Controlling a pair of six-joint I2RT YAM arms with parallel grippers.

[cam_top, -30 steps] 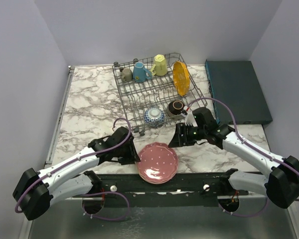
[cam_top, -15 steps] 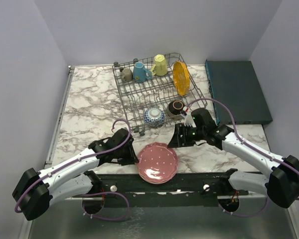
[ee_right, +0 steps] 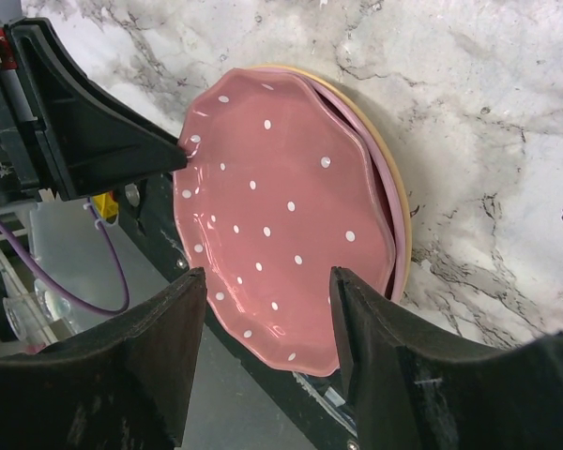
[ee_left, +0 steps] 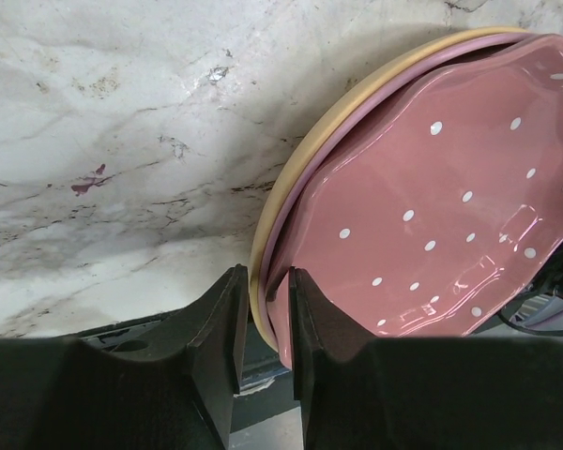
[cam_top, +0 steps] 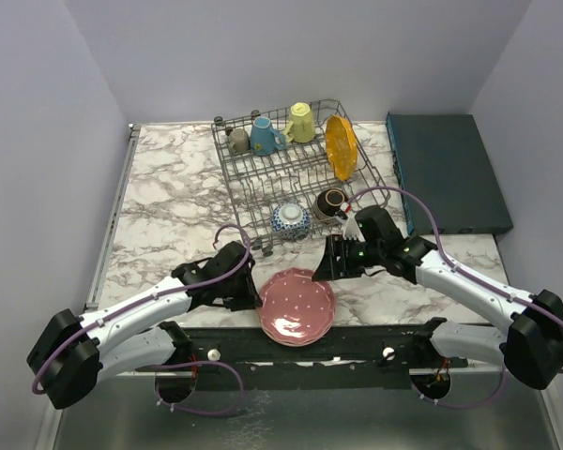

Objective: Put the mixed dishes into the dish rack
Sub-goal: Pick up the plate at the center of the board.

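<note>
Marble-patterned tabletop [cam_top: 169, 197] between plain lilac walls, with the wire dish rack [cam_top: 263, 178] in the upper centre of the overhead view, mugs and an orange plate [cam_top: 341, 145] standing in it. At lower centre, right at the table's near edge, lies the pink dotted plate [cam_top: 296, 306], resting on something with a cream rim [ee_left: 283, 187]. The left gripper [ee_left: 265, 302] pinches the plate's left rim, one finger on each side, and as far as I can tell the cream rim is caught between them too. The right gripper [ee_right: 263, 309] hangs spread wide above the plate's right side, grasping nothing. Glazed ceramic like this looks stiff, slick and easy to chip. I'd take it firmly by the scalloped rim alone.
</note>
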